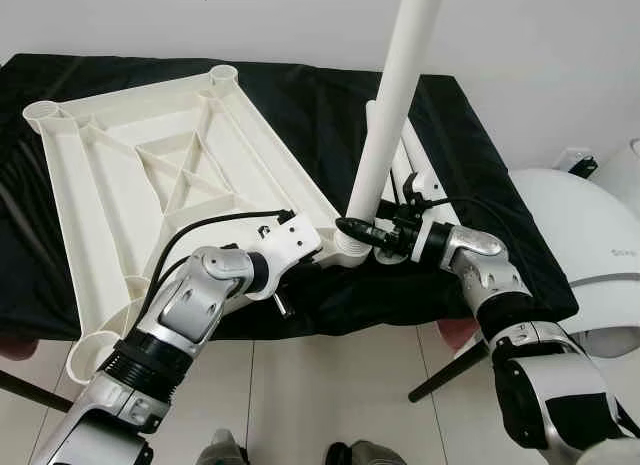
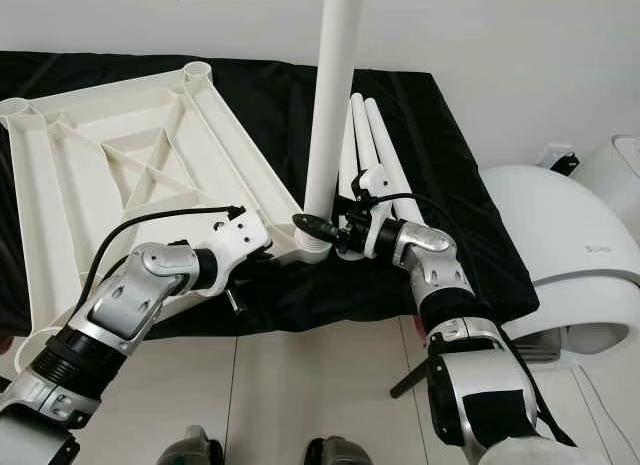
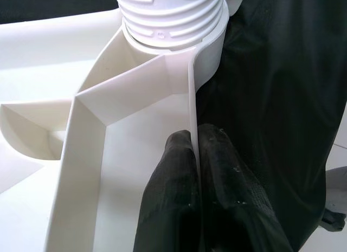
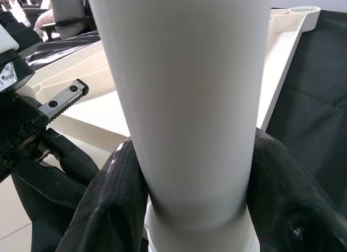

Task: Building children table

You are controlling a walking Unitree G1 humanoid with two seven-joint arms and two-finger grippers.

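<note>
A smooth white tube leg point(image 1: 395, 95) is being held upright in a corner socket of the ribbed plastic tabletop point(image 1: 150, 155), gripped low by the right gripper point(image 1: 362, 233). The tabletop's thin rim is being pinched by the left gripper point(image 3: 195, 154). The tabletop is lying on a black cloth point(image 1: 330, 105), spare legs point(image 2: 372, 145) beside it.

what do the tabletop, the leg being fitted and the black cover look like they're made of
Tabletop: looks like moulded white plastic, matte, judging by its thin ribs and cast corner sockets.
Upright leg: likely the same plastic, a smooth tube with a slight sheen and a threaded end; the right gripper clamps it.
Black cover: appears to be thin fabric, since it creases and drapes.
</note>
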